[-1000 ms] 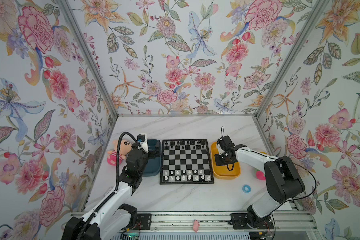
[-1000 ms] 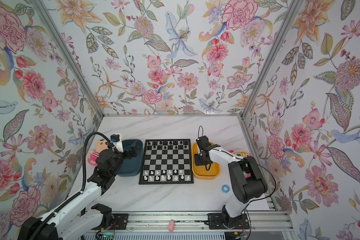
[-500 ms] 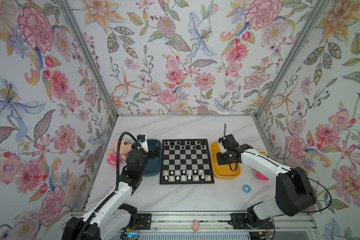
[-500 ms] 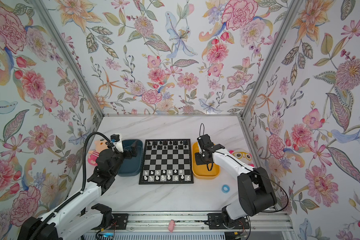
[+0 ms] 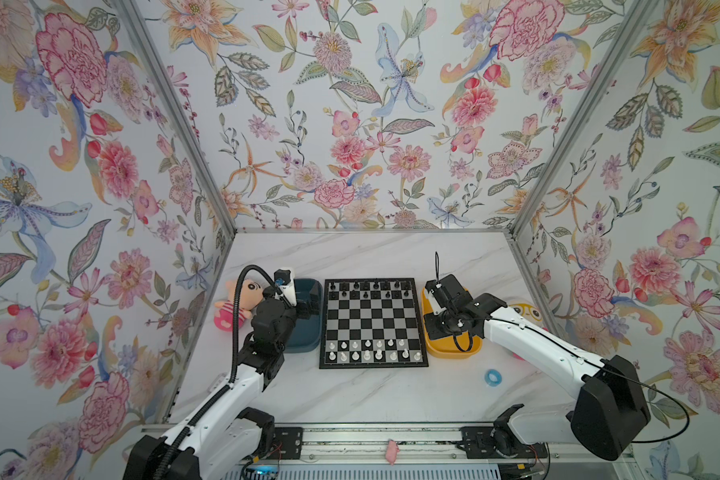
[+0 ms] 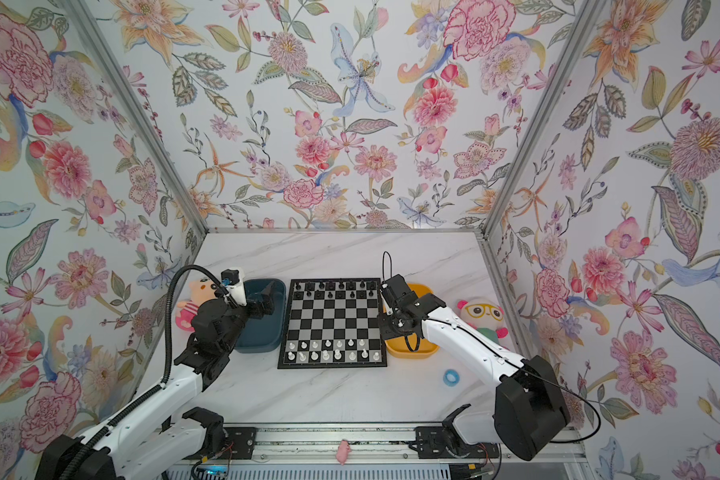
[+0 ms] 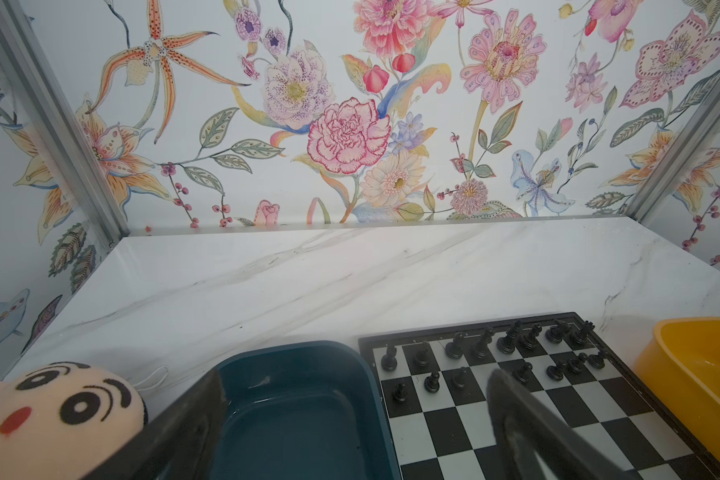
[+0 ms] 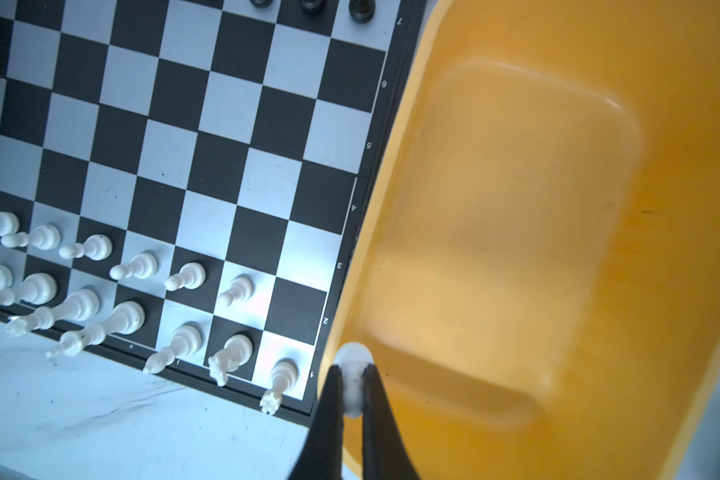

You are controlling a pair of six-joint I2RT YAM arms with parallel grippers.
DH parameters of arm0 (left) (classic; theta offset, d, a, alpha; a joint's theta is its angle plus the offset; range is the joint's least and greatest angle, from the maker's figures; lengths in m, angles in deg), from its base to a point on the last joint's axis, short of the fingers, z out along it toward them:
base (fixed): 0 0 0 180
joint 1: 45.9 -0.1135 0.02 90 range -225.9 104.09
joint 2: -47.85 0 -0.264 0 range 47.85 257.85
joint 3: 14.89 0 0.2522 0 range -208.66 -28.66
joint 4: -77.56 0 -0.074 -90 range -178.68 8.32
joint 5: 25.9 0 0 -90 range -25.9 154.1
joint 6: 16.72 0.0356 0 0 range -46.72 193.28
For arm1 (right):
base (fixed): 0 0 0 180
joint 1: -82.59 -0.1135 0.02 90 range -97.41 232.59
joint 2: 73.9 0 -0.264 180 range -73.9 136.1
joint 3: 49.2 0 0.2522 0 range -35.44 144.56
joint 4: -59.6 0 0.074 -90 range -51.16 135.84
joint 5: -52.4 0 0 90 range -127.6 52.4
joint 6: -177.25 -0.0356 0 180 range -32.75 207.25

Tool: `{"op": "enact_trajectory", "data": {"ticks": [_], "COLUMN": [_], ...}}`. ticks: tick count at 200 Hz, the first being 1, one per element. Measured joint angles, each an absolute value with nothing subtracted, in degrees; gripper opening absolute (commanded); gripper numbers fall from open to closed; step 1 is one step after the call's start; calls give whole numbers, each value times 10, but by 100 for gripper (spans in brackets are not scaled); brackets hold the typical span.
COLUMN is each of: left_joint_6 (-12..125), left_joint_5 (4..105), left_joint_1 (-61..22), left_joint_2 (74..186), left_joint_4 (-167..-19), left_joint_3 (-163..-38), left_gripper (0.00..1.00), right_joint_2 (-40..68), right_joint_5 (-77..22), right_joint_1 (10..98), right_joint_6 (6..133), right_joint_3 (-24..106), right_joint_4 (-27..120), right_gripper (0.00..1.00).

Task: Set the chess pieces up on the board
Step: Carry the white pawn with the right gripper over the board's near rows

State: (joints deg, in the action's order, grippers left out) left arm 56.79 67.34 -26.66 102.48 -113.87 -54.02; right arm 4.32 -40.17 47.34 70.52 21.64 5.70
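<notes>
At the far left a doll point(image 5: 246, 291) is partly crossed by the left arm's black hose in a top view, and that arm's fingers are hard to pick out against the dark teal tray point(image 5: 306, 345); further right, in both top views the right arm's own wrist covers its fingers, and the same arm cuts off a plush toy with glasses point(image 6: 481, 311); the held piece shows only its round base in the right wrist view, so its kind cannot be told. The left gripper point(image 7: 352, 380) stands wide open and empty, both fingers over the teal tray, with the board point(image 7: 578, 399) and the black chessmen point(image 7: 481, 345) off to the right; a blue ring point(image 5: 493, 377) lies on the table well apart from the right gripper point(image 8: 353, 374), on its side away from the board. The right gripper is pinched tight on one white piece point(image 8: 352, 355), above the yellow tray point(image 8: 516, 208) at its board-side rim; the other white chess pieces point(image 8: 188, 276) stand in two rows on the board, the corner one nearest the fingertips.
</notes>
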Motion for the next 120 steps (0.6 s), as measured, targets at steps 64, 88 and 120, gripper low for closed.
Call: {"op": "enact_trajectory", "data": {"ticks": [64,88,120], "left_joint_6": [568,568,568], "left_joint_5": [673,673,673], "left_joint_1": [-267,-267,-267], "left_joint_2": [1011,1008,1003], "left_joint_4": [-1139,-1139,-1138], "left_joint_3": [-531,-529,-525], "left_gripper": [99,99,99], "right_joint_2": [63,81,111], "right_joint_5": [-386,-381,-379], "right_joint_1": [410,408,408], "right_joint_6": [674,670,668], "right_joint_3": [216,216,216], "right_joint_4": [51,60,79], "right_gripper": [0,0,0]}}
